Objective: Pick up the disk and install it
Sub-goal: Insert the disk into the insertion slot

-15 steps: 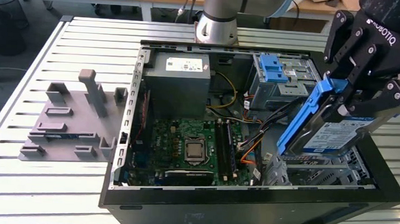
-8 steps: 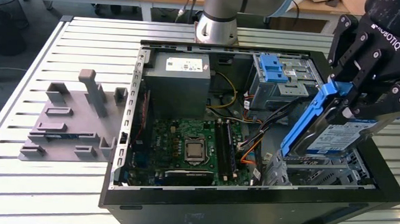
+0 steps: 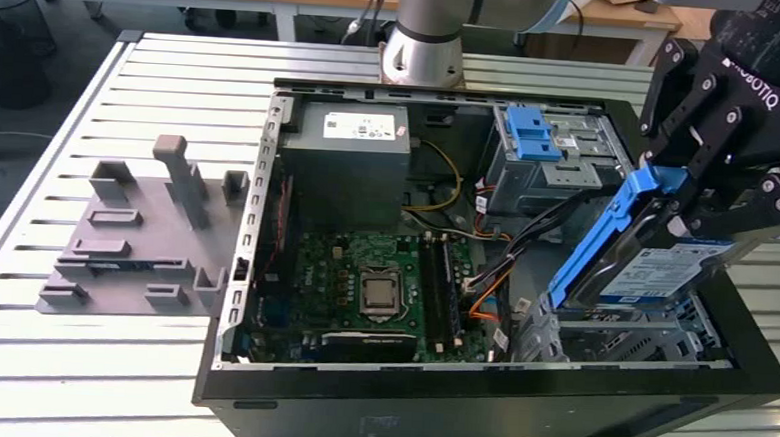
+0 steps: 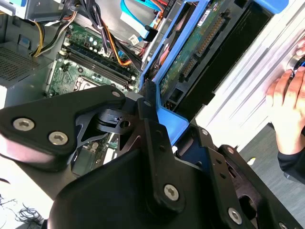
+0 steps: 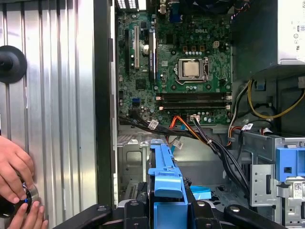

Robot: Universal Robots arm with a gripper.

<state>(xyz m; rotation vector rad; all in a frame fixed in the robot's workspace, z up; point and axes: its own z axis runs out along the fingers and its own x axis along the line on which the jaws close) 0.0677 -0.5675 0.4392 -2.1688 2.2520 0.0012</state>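
Exterior view: the gripper (image 3: 695, 209) has its fingers closed on the blue bracket (image 3: 620, 231) of the disk (image 3: 661, 275). The disk hangs tilted over the open case (image 3: 487, 412) at the exterior view's right, its lower edge at the metal bay there. The cage (image 3: 544, 138) sits just beyond, and the block (image 3: 136, 235) lies well apart on the table (image 3: 29, 355). Second wrist view: the bracket's narrow edge faces the board (image 4: 90, 62), and a person's hand (image 4: 288, 100) rests on the table beside the case. First wrist view: cables (image 5: 205, 138) cross the bay between board and bracket. Probable faults: the disk snags those cables or jams if entered tilted; the plastic bracket flexes and slips in the grip; the hand lies near the arm.
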